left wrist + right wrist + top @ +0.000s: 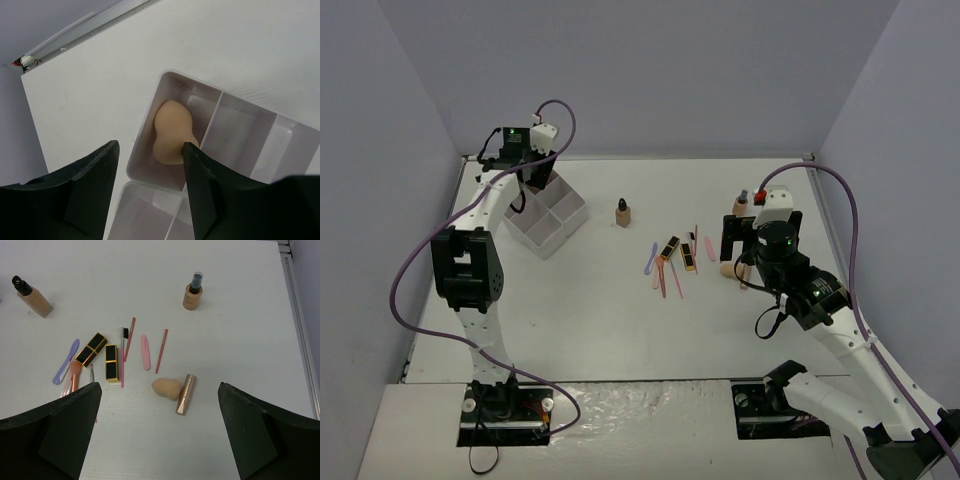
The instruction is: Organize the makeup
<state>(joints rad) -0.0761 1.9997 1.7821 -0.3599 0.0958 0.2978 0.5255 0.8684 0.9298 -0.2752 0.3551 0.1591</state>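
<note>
Since one sponge (pixel 170 135) already lies in a corner cell of the box (pixel 192 82), my left hand (pixel 150 150) hangs over it with fingers apart, gripping nothing. My right hand (pixel 159 387) is spread wide above the second sponge (pixel 166 388), just beside a gold tube (pixel 185 394) on the bench (pixel 240 300). Next, I judge, comes lowering to pinch that sponge alone without nudging the tube.

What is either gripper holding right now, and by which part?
Nothing is held. The left gripper hangs open over the white box, where a beige sponge lies in a compartment; the right gripper is open above the other sponge.
</note>
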